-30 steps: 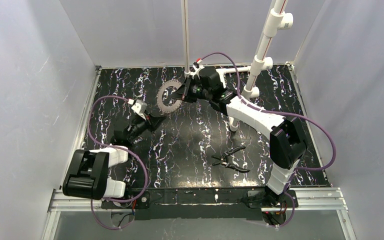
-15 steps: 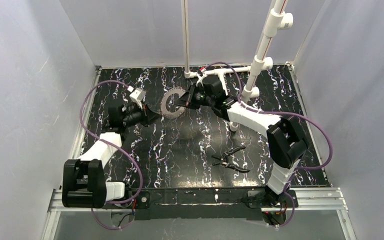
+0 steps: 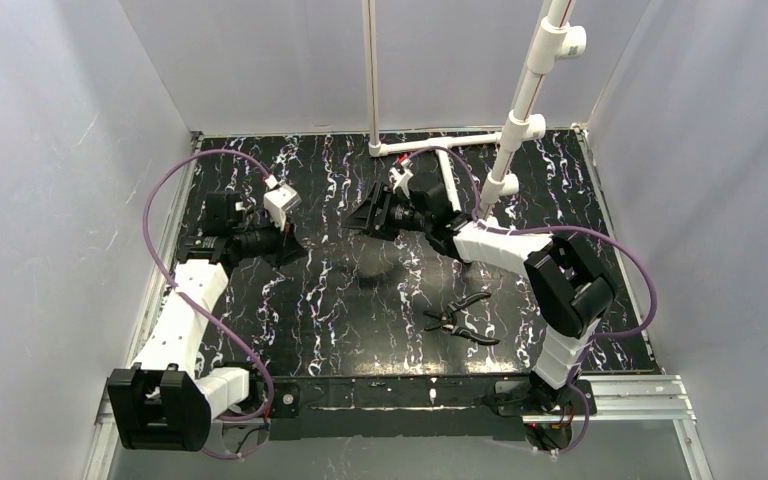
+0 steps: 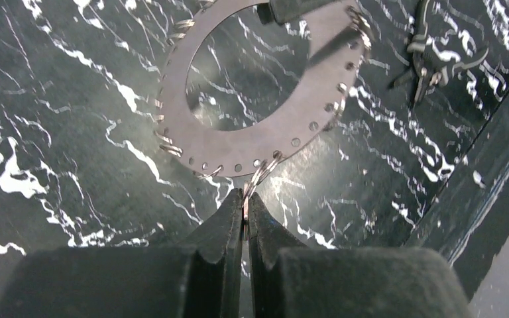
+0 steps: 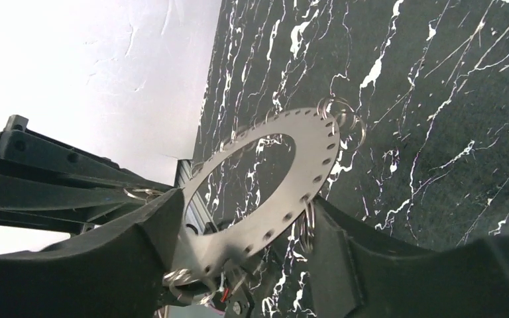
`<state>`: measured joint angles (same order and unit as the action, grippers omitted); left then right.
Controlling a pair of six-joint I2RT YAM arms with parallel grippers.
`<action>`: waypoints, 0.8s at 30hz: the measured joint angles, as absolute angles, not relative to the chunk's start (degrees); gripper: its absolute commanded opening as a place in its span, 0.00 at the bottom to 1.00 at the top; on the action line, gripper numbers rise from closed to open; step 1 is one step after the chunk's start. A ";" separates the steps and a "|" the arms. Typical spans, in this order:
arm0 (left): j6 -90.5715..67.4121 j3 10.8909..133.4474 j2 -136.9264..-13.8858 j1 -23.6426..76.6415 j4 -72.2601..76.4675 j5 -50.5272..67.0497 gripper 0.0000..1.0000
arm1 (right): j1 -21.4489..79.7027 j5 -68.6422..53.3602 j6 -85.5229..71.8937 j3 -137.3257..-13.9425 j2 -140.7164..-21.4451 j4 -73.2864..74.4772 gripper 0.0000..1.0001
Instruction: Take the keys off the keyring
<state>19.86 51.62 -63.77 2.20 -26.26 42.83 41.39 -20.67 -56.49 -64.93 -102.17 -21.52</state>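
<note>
— Where did we find the keyring (image 4: pixel 238 142)?
— Off the tabletop (image 4: pixel 53 132), hung between our two arms over its far half, a little left of the middle. It lay straight ahead of our left pincer (image 4: pixel 245 199), just beyond the tips, with its flat face turned to that wrist camera.
— And the left pincer's grip?
— Pressed tight, with no gap we could see, on one small wire ring (image 4: pixel 255 175) threaded through a hole at the keyring's near edge. We had no hold on the band itself.
— The right pincer (image 5: pixel 245 218)?
— Its fingers stood well apart, one on each side of the keyring's lower end. We saw a gap and a few loose rings between the band and one finger, so we judged it gripped nothing.
— Which arm was nearer, then?
— Both were at it, from opposite sides. A round thing has no long axis to speak of. We judged the next move turned on the line from the left tips through the small wire ring to the keyring's hollow middle. A pull back along that line would only drag the keyring along, unless the right pincer closed on the band first.
— What did one view give that another lacked?
— The left wrist showed the pinch and the pliers (image 4: pixel 431 59) lying well off on the tabletop. The right wrist showed the spread fingers. From above we could barely make the keyring out at all, only the two pincers facing each other
</note>
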 measured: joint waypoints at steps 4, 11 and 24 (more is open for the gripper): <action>25.06 52.05 -63.33 2.20 -32.86 41.36 0.00 | 41.39 -21.67 -56.07 -63.13 -102.15 -23.16 0.92; 32.47 55.72 -63.75 2.20 -39.72 39.33 0.00 | 41.39 -23.53 -52.21 -61.23 -101.32 -22.85 0.98; 44.99 58.28 -62.48 2.20 -46.39 38.54 0.00 | 41.39 -27.62 -36.05 -61.41 -97.60 -17.04 0.98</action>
